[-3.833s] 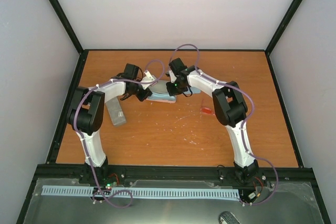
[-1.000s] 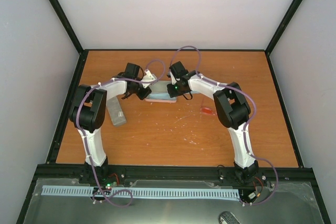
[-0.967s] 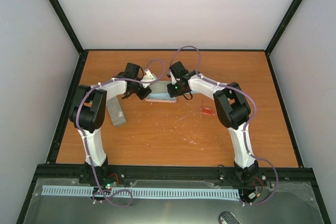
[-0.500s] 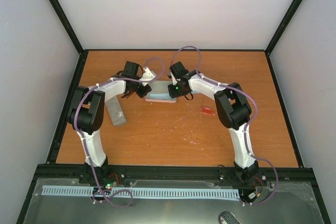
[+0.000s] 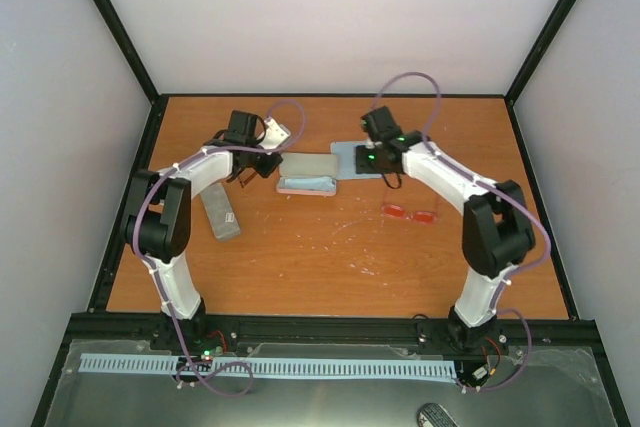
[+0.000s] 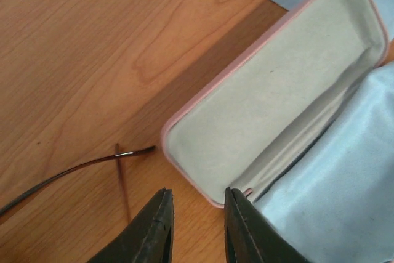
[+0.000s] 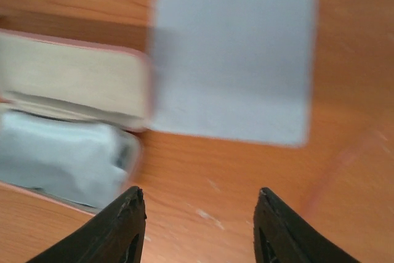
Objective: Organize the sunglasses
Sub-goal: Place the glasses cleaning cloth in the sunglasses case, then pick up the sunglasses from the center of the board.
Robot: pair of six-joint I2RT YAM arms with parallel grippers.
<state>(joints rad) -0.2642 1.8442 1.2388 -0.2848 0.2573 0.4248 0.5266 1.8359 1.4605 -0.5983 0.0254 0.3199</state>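
Your left tool [image 6: 196,229] sits low at the near left corner of the open pink case [image 6: 271,90]. Its fingers are slightly parted, with a narrow gap that shows bare wood and nothing pinched. One finger overlaps the case rim in the wrist view, and you cannot tell whether they touch. Your right tool [image 7: 198,229] is about half open over bare wood, with nothing between the fingers.

Surroundings:
- The pink case lies at mid-bench between your arms. Its lid is laid back flat, with cream felt-like lining, rounded corners and a thin pink rim.
- Its base half holds a light blue cloth [image 6: 332,177], smooth with a slight sheen and lying in soft folds.
- A loose blue cloth [image 7: 231,60], square and flat, lies at the case's right end. The right wrist view is blurred, so you cannot tell whether it touches the case or lies just beside it.
- A grey case [image 5: 220,215], a matte oblong, lies by your left arm, well apart from the pink one.
- The bench [image 5: 300,257] is orange-brown wood grain with pale scuffs.

Sunglasses:
- The red-orange pair [image 5: 410,213] has tinted lenses. It lies on bare wood right of centre, beside your right forearm and apart from both cases.
- The brown pair [image 6: 92,163] shows a straight reddish-brown piece and one thin curved wire temple. Its tip is just short of the pink case's left corner, and it lies just left of your left tool. The rest runs out of view.
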